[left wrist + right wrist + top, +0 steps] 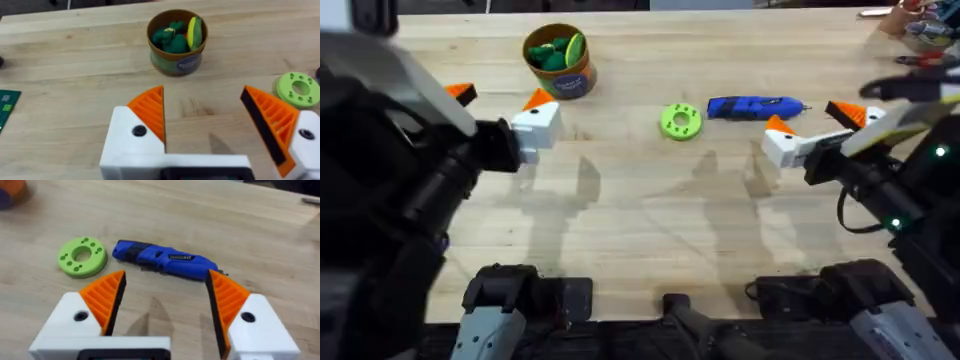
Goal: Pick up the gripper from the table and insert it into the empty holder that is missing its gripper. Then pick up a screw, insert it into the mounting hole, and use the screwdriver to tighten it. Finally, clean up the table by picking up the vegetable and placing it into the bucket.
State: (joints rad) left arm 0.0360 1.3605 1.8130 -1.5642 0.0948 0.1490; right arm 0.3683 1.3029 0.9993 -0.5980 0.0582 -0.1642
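Note:
The bucket (558, 60) (176, 45) stands at the back left. Inside it lies the dark-green vegetable (552, 58) (169, 39), beside a yellow-green piece (194, 31). The blue screwdriver (755, 107) (162, 260) lies on its side at the back right of centre, next to a bright green ring (680, 120) (82, 256). My left gripper (498, 97) (205, 115) is open and empty, just in front of the bucket. My right gripper (812, 120) (165, 295) is open and empty, close to the screwdriver's tip end. The loose gripper, the holder and the screw are out of view.
Clutter sits at the far right corner (920, 25), with a red-handled tool (920, 60) near it. A flat green board (7, 102) lies at the edge of the left wrist view. Bare wood stretches across the middle and front of the table (650, 230).

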